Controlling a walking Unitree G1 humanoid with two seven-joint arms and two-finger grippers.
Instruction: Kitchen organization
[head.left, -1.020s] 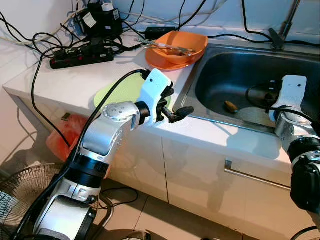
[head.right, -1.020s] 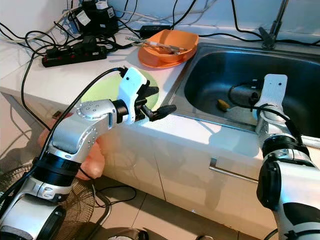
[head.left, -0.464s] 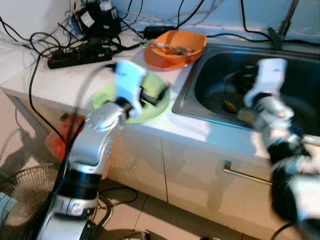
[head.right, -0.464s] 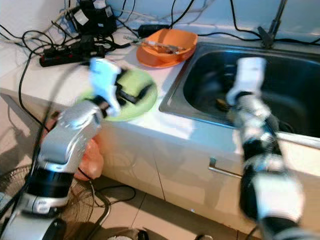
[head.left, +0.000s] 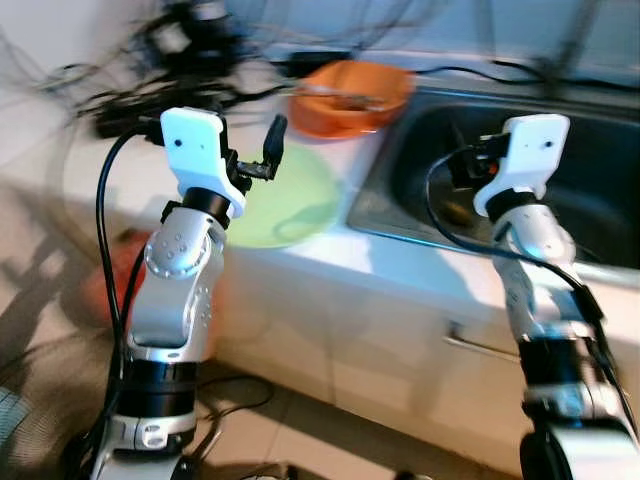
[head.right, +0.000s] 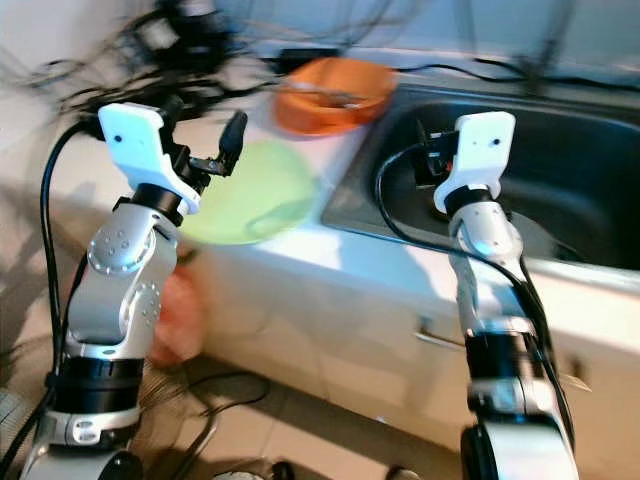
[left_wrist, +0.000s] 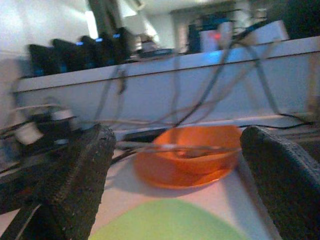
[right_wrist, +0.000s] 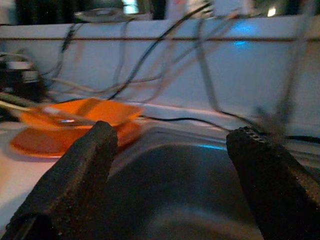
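White counter carries, at its far left, a blurred tangle of black cables. Just right of them the left gripper is raised above the counter, fingers spread wide with nothing between them. Under and beyond it lies a flat green plate, and behind that an orange bowl sitting on an orange plate with utensils across it. Further right, the right gripper hovers over the steel sink, fingers wide apart and empty.
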